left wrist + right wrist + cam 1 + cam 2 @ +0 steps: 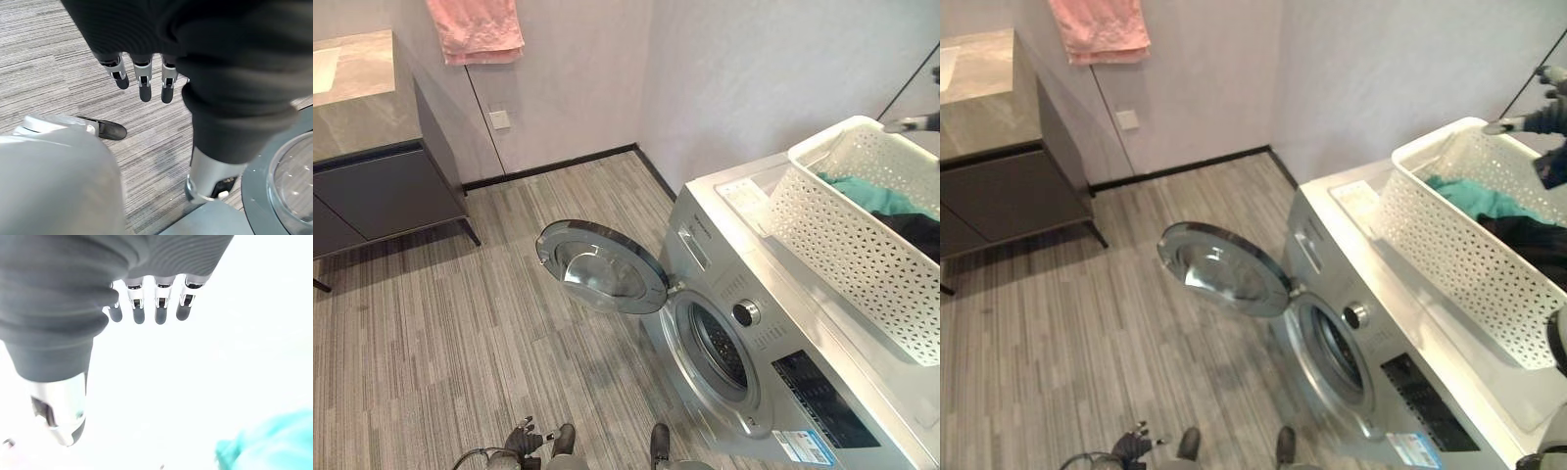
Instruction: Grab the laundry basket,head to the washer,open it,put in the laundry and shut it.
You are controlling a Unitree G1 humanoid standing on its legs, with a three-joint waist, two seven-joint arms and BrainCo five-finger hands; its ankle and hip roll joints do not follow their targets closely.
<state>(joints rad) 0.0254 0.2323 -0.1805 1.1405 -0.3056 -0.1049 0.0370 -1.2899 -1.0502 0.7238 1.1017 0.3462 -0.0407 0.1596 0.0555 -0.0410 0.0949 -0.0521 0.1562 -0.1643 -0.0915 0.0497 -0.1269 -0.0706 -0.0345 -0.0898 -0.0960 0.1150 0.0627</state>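
While the round chrome-rimmed washer door [602, 267] hangs swung wide over the grey striped floor [431, 343], the white perforated plastic laundry basket [862, 235] rests on the flat top of the silver front-loading washer [754, 352], apparently parked there so both hands are free and the load sits directly above the dark drum opening [717, 348]. Inside the basket lie a teal cloth [876, 199] and a dark garment [915, 230] beside it, so the laundry is not yet in the drum; judging from that, the opening step is done and the transfer is the step in hand. The right hand [146, 308] hovers over the basket's pale interior, its fingers hanging straight and relaxed, gripping nothing, with the teal cloth showing near it in the right wrist view; it looks poised to reach down for the clothes. The left hand [142, 78] hangs low beside the open door, above the floor, its fingers likewise loose and extended, holding nothing, and seems idle. The next move probably calls for the right hand to close on the teal cloth and carry it down to the opening without snagging the basket's rim. On the far wall a pink towel [475, 29] hangs above a dark cabinet with a stone-look top [362, 147], well apart from the work.
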